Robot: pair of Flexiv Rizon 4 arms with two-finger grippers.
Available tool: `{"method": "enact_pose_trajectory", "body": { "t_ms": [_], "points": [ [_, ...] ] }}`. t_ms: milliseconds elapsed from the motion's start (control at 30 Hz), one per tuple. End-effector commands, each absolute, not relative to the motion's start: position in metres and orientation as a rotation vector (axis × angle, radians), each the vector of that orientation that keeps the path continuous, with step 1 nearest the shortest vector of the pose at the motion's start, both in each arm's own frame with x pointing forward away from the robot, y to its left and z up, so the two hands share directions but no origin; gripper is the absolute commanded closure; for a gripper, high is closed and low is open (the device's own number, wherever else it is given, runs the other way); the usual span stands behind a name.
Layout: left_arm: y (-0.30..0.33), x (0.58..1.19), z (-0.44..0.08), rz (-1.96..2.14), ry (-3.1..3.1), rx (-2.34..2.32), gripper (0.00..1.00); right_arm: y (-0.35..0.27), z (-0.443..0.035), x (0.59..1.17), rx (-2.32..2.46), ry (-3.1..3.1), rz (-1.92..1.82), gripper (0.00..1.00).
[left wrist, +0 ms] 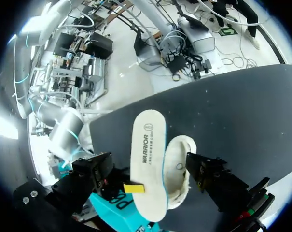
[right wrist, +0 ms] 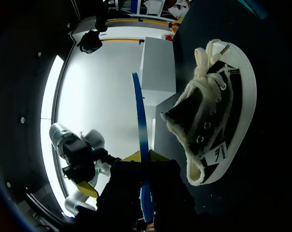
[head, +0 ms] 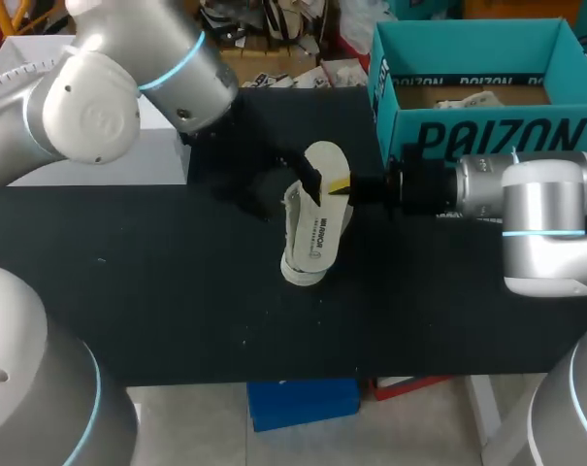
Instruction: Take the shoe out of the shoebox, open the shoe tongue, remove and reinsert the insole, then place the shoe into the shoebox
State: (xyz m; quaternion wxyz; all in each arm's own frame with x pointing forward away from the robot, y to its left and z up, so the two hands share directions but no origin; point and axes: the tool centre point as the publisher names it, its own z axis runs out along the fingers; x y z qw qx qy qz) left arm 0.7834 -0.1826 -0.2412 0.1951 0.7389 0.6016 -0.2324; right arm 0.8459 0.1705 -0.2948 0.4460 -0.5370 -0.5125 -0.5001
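The shoe stands upright on the black table, with a white sole and a dark upper lined in white fleece. My right gripper is shut on the white insole and holds it just above the shoe's opening. In the right wrist view the insole shows edge-on as a thin blue strip between the yellow tips of the right gripper, with the shoe beside it. My left gripper stands open close to the shoe; one black finger sits next to the shoe and insole.
The teal shoebox stands open at the back right, right behind my right arm. A white box sits at the back left under my left arm. The table's near edge runs well below the shoe.
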Motion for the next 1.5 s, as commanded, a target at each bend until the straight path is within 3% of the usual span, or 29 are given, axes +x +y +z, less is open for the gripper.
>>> {"method": "enact_pose_trajectory", "body": {
  "t_ms": [33, 733, 1500],
  "points": [
    [-0.175, 0.793, -0.249, -1.169, 1.253, 1.773, 0.00, 0.171, -0.295, 0.846, -1.332, -1.270, -1.238, 1.00],
    [-0.178, 0.796, -0.250, -1.137, 1.246, 1.811, 0.00, 0.171, -0.295, 0.846, -1.332, -1.270, -1.238, 1.00],
    [-0.174, 0.804, -0.267, -1.152, 1.265, 1.373, 0.00, 0.171, -0.295, 0.846, -1.332, -1.270, -1.238, 1.00]
  ]
}}
